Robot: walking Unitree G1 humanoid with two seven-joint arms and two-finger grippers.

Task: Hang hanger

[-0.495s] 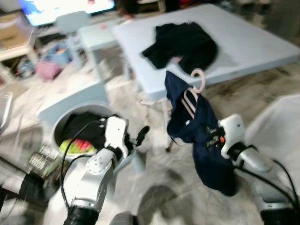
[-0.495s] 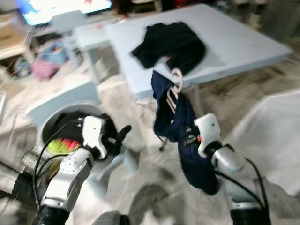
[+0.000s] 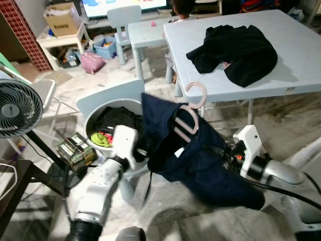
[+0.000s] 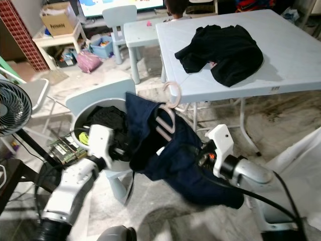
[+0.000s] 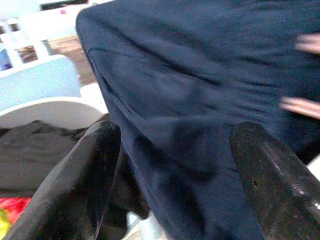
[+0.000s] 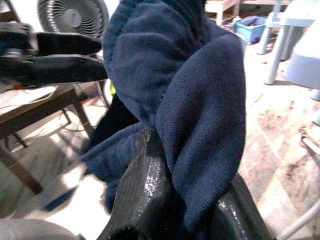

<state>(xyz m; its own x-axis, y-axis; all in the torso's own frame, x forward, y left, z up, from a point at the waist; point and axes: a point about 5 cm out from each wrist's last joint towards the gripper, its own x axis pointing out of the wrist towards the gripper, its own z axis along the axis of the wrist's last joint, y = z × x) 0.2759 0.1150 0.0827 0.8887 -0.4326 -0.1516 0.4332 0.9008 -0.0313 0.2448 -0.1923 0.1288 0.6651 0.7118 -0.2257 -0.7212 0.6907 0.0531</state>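
Left eye view: the pink hanger [image 3: 189, 116] sits inside a navy garment [image 3: 200, 160], its hook poking up just near of the light blue desk [image 3: 301, 60] edge. The right gripper [image 6: 175, 210] has its fingers clamped on the navy cloth. The left gripper [image 5: 175, 165] has fingers spread apart, close to the same garment but with no cloth between them (contact is hard to judge). Directly left stands a round laundry basket [image 3: 93, 111] holding dark and bright clothes. A black garment [image 3: 233, 47] lies heaped on the desk. Far left stand a fan [image 3: 17, 108], a small chair [image 3: 122, 20] and a cardboard box [image 3: 62, 20]. The floor is pale and marbled.
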